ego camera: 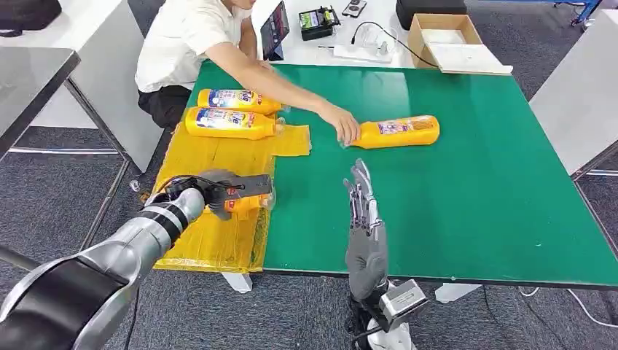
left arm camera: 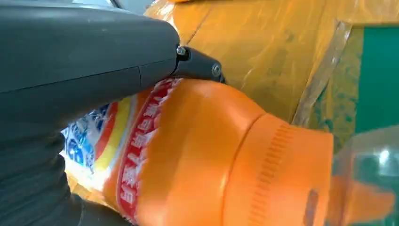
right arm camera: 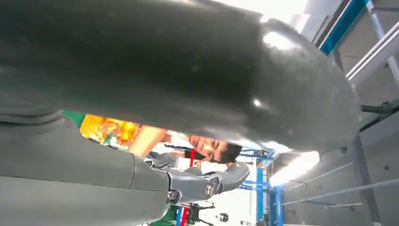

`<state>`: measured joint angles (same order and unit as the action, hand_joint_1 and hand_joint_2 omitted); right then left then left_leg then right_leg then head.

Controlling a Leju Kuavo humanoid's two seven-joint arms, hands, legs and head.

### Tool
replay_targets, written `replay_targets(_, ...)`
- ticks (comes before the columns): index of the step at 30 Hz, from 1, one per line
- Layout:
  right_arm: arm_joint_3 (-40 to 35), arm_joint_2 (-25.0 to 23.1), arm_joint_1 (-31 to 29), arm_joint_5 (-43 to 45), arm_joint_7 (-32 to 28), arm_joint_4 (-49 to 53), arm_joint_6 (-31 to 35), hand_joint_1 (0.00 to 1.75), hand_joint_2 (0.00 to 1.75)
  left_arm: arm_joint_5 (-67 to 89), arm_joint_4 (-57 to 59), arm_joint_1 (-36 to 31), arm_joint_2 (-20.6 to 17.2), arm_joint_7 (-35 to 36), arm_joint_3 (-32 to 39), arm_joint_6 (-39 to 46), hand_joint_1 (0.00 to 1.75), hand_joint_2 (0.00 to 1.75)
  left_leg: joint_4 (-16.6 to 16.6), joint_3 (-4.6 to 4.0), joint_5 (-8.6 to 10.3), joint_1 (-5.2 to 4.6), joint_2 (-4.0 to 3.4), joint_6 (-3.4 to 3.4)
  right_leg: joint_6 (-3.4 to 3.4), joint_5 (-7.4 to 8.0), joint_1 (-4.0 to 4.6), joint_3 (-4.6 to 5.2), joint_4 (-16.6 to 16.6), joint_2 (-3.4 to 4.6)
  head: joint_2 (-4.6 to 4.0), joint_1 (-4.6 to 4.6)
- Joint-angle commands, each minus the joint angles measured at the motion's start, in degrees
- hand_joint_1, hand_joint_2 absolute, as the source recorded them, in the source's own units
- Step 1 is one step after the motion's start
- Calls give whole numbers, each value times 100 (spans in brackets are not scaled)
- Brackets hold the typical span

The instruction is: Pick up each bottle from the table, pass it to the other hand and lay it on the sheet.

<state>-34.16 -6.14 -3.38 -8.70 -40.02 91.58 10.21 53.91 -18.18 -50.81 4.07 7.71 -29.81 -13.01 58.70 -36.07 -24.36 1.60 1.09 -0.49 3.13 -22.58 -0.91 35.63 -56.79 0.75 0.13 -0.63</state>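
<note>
Bottle at left hand: orange, red band with white characters, unreadable; left hand (ego camera: 222, 191) is open around its body over the yellow sheet (ego camera: 211, 240), cap end past the fingers. Four bottles total: two on sheet (ego camera: 232, 122), one on green table (ego camera: 452, 219) under a person's hand (ego camera: 344, 125). Right hand (ego camera: 364, 219) upright, fingers straight, holding nothing.

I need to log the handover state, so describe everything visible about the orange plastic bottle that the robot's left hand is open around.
The orange plastic bottle lies roughly on its side at the left hand, low over the yellow sheet near its edge with the green table. The left wrist view shows a glossy body, a blue, yellow and red label with white print, a ribbed orange collar and a clear cap over the spout. Grey fingers are open alongside its label end; whether it touches the sheet cannot be told.
</note>
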Motion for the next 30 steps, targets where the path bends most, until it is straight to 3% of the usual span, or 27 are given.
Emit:
replay_targets(1,-165,125,-269,215,2,-463,-35,0,0,-591,276,124,-22,-746,651,213,0,175,-5,16,-5,-1,-19,8,-7,0,2,-12,6,9,0,-2)
replay_targets(9,-92,103,-234,163,2,-481,-31,0,0,-533,207,164,52,-703,609,532,0,175,-7,27,-9,-2,-19,12,-9,-4,2,-24,8,5,0,0)
replay_targets(11,-70,124,-196,154,2,-456,-75,0,0,-946,4,239,175,-1298,916,683,0,175,-5,18,-5,-1,-11,9,-7,-3,3,-16,6,1,0,0)
replay_targets(13,-70,124,-196,154,2,-456,-75,0,0,-946,4,239,175,-1298,916,683,0,175,-3,20,-6,-2,-10,12,-9,-5,2,-18,4,-4,0,-2)
replay_targets(15,-75,162,-188,109,2,-403,1,0,0,-1095,-196,320,251,-1789,958,811,0,175,-3,15,-4,-2,-7,11,-7,-3,1,-14,5,-3,0,0)
replay_targets(30,-75,162,-188,109,2,-403,1,0,0,-1095,-196,320,251,-1789,958,811,0,175,-4,24,-9,-2,-13,13,-9,-5,4,-19,7,2,0,-2)
